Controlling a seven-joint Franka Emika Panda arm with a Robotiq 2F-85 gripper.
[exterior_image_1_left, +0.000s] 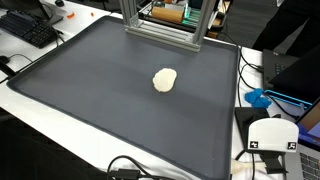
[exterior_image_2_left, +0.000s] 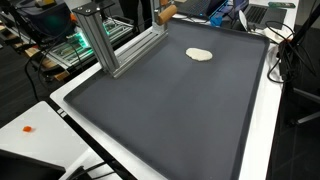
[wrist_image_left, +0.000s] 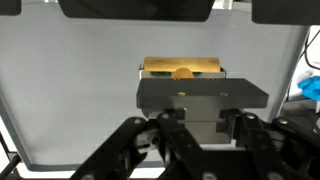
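In the wrist view my gripper (wrist_image_left: 200, 120) is shut on a light grey block (wrist_image_left: 203, 112), with a dark finger on each side of it. A dark flat slab (wrist_image_left: 200, 94) sits on that block. Just beyond it is a tan wooden piece (wrist_image_left: 183, 69). Behind all this stretches a pale grey surface. A cream, dough-like lump (exterior_image_1_left: 165, 80) lies alone on the dark mat (exterior_image_1_left: 90, 90), apart from the gripper. In an exterior view the lump (exterior_image_2_left: 199, 54) lies at the mat's (exterior_image_2_left: 180, 110) far side. The gripper itself does not show plainly in either exterior view.
An aluminium frame (exterior_image_1_left: 160, 25) stands at the mat's back edge, with a wooden part (exterior_image_2_left: 165, 12) beside it. A keyboard (exterior_image_1_left: 30, 30), a blue object (exterior_image_1_left: 258, 98), a white device (exterior_image_1_left: 272, 135) and cables (exterior_image_1_left: 130, 168) ring the mat. The mat's rim is raised.
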